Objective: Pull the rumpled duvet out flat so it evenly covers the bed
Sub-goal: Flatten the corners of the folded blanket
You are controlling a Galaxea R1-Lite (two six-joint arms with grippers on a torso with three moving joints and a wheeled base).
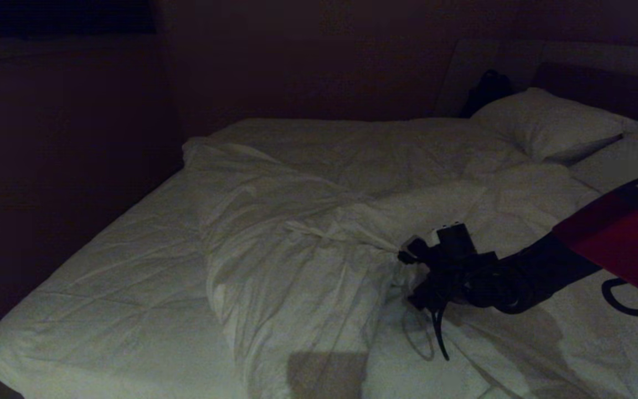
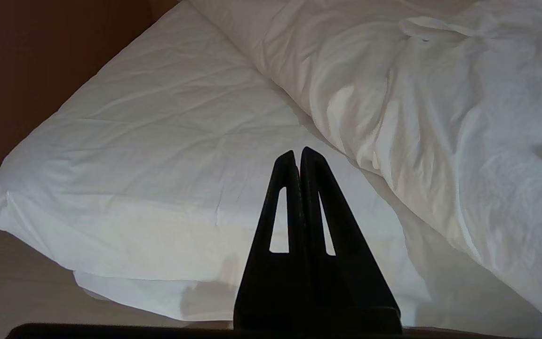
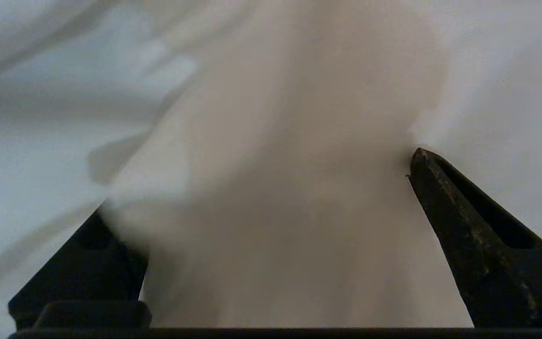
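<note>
Dim room, wide bed (image 1: 103, 266) with white quilted mattress bare along its left side and near corner. At that near left corner, left gripper (image 2: 298, 155) parked just off the bed edge, fingers (image 2: 315, 197) clenched together, nothing between them, mattress corner below and beyond. Toward the middle, duvet (image 1: 286, 238) bunched in a long rumpled ridge running from the far side to the near edge, left border folded back on itself, creases fanning toward one gathered point at right of centre. At that gathered point, right gripper (image 1: 407, 277) reaching in from the right on a dark arm with a red panel, jaws spread wide, a thick fold of duvet (image 3: 280, 188) filling the gap between the two fingers (image 3: 464, 221); cannot tell whether the cloth is pinched. Further right and back, two white pillows (image 1: 546, 122) against a dark headboard (image 1: 601, 83).
</note>
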